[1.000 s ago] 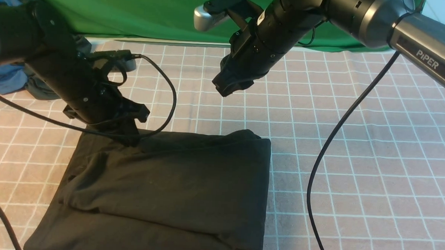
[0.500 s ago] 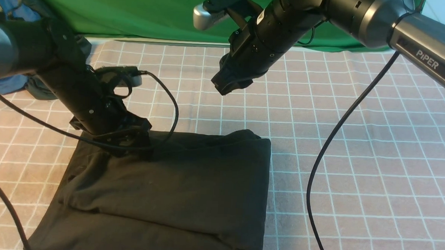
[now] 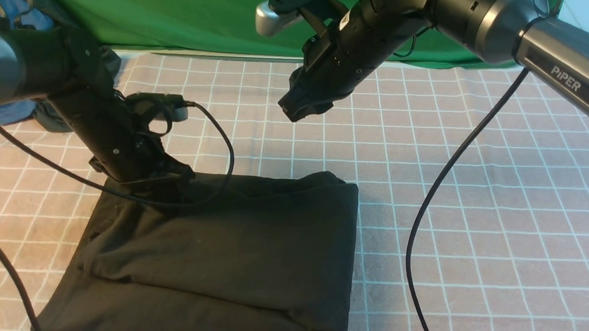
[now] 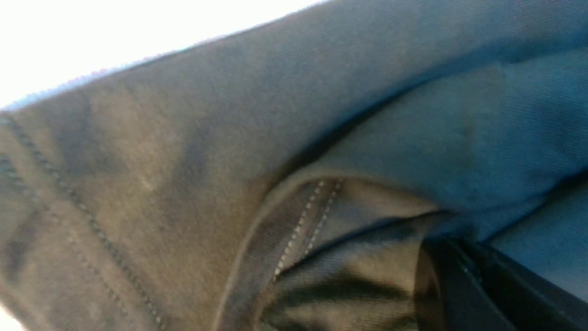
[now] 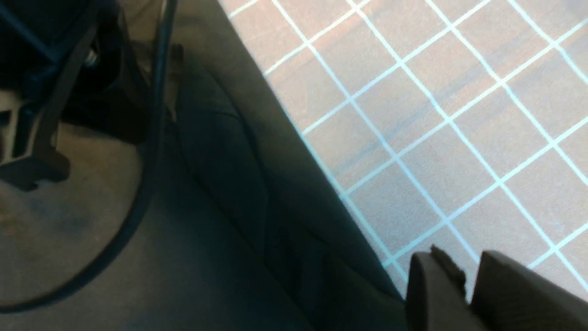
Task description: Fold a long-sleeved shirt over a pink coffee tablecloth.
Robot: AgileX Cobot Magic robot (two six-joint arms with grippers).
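The black long-sleeved shirt [image 3: 229, 253] lies folded into a thick rectangle on the pink coffee tablecloth [image 3: 474, 195], near the front and left of centre. My left gripper [image 3: 174, 192] is down on the shirt's far left corner. In the left wrist view, folds and a stitched hem of the shirt [image 4: 229, 138] fill the picture and only one dark finger [image 4: 464, 294] shows, so its state is unclear. Over the cloth beyond the shirt's far edge hangs my right gripper [image 3: 294, 112], partly open and empty. The right wrist view shows its fingertips [image 5: 466, 276] slightly apart above the tablecloth [image 5: 436, 115], beside the shirt's edge [image 5: 220, 239].
A bright green cloth [image 3: 181, 13] hangs along the back. A blue cloth [image 3: 5, 110] and a dark grey-green garment [image 3: 55, 120] are bunched at the far left. The right arm's cable [image 3: 423, 217] drops across the tablecloth, and the left arm's cable [image 3: 227, 147] loops over the shirt's far edge.
My left gripper dipped onto the shirt's far left corner, then eased back slightly to the left. The right gripper barely moved. The shirt's shape is unchanged.
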